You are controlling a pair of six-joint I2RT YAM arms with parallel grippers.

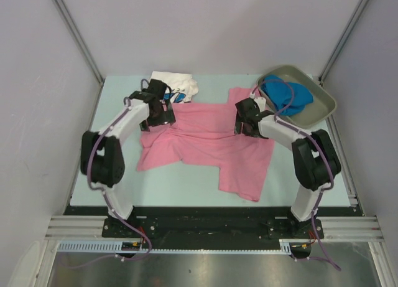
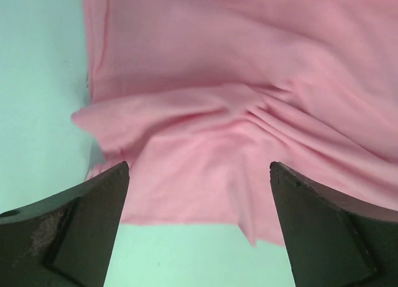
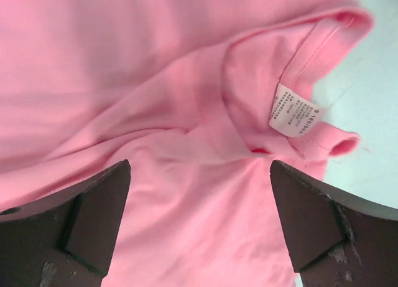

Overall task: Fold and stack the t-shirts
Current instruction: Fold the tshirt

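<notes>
A pink t-shirt (image 1: 208,144) lies spread and rumpled across the middle of the table. My left gripper (image 1: 158,116) is open above its far left edge; the left wrist view shows wrinkled pink cloth (image 2: 236,112) and bare table between the jaws. My right gripper (image 1: 247,122) is open above the shirt near its collar; the right wrist view shows the collar and white label (image 3: 292,109). A white printed t-shirt (image 1: 177,84) lies folded at the back left. A bright blue t-shirt (image 1: 287,95) lies bunched in the grey-olive tray (image 1: 323,100).
The tray stands at the back right corner. Metal frame posts rise at both back corners, with white walls around. The table's near edge (image 1: 211,203) runs just beyond the arm bases.
</notes>
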